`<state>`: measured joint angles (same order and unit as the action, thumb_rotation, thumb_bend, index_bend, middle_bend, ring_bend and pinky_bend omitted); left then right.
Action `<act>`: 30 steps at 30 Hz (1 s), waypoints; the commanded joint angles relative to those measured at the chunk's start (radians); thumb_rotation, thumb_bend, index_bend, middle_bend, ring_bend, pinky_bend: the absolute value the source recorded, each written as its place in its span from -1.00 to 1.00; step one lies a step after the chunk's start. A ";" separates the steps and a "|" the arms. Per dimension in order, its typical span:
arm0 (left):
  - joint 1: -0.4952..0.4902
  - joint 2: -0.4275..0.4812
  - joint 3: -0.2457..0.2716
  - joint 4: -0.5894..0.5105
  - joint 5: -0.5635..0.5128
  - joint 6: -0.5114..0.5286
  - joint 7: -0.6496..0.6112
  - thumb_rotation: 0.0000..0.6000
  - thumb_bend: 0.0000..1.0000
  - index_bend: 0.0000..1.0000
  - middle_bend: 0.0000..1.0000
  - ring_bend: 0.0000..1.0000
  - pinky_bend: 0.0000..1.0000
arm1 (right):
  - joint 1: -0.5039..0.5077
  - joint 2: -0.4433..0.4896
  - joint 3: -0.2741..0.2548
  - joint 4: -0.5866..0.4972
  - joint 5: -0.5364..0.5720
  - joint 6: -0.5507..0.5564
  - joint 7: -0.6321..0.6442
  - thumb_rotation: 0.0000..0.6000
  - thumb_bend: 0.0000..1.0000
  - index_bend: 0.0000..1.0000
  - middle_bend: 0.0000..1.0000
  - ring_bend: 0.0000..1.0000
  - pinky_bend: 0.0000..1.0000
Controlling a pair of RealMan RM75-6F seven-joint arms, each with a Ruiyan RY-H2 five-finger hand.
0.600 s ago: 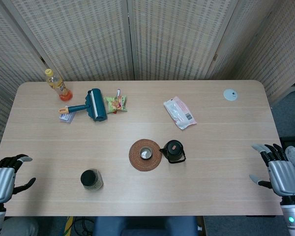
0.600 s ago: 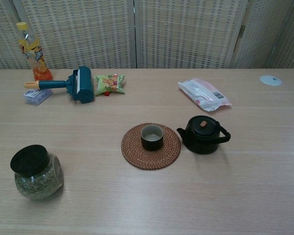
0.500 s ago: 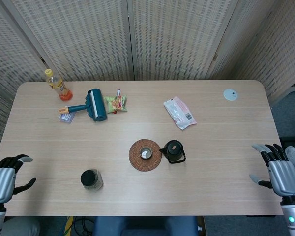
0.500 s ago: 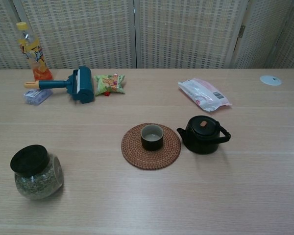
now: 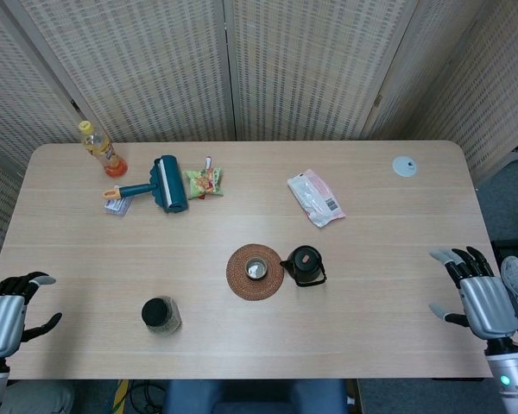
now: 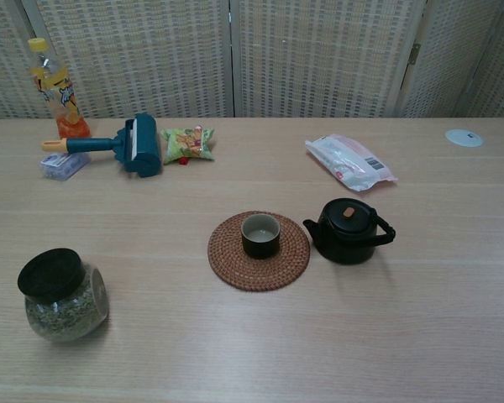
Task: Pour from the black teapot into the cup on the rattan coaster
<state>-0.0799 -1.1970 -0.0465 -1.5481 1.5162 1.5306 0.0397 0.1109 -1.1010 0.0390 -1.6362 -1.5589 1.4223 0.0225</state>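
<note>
The black teapot (image 5: 305,266) (image 6: 348,231) stands upright in the middle of the table, spout toward the cup. Just left of it a dark cup (image 5: 256,268) (image 6: 259,235) sits on the round rattan coaster (image 5: 239,281) (image 6: 225,256). My right hand (image 5: 473,296) hovers at the table's right front edge, fingers spread, holding nothing, far right of the teapot. My left hand (image 5: 10,304) is at the left front corner, fingers apart and empty. Neither hand shows in the chest view.
A black-lidded glass jar (image 5: 161,316) (image 6: 60,294) stands front left. At the back left are an orange drink bottle (image 5: 100,149), a teal lint roller (image 5: 163,184) and a green snack packet (image 5: 205,182). A pink-white packet (image 5: 315,198) lies behind the teapot; a small white disc (image 5: 404,166) is back right.
My right hand has shifted a little left, toward the table's middle. The left hand has barely moved. Teapot and cup stand as before.
</note>
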 commanded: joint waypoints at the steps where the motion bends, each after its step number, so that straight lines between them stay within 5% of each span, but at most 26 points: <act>1: 0.001 0.000 0.001 0.000 0.000 0.000 -0.001 1.00 -0.63 -0.33 -0.43 -0.41 -0.56 | 0.027 0.009 0.000 -0.021 -0.026 -0.025 -0.011 1.00 -0.90 -0.64 -0.61 -0.76 -0.82; 9: 0.005 0.000 0.003 0.002 -0.001 0.002 -0.004 1.00 -0.63 -0.33 -0.43 -0.41 -0.56 | 0.117 0.025 0.006 -0.079 -0.075 -0.124 -0.046 1.00 -0.90 -0.47 -0.34 -0.62 -0.82; 30: 0.011 -0.010 0.008 0.033 -0.010 -0.006 -0.025 1.00 -0.63 -0.32 -0.43 -0.41 -0.56 | 0.327 -0.063 0.050 -0.139 0.045 -0.406 -0.111 1.00 -0.98 -0.43 -0.23 -0.46 -1.00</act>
<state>-0.0684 -1.2072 -0.0390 -1.5146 1.5059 1.5243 0.0145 0.4275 -1.1552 0.0859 -1.7715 -1.5250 1.0310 -0.0827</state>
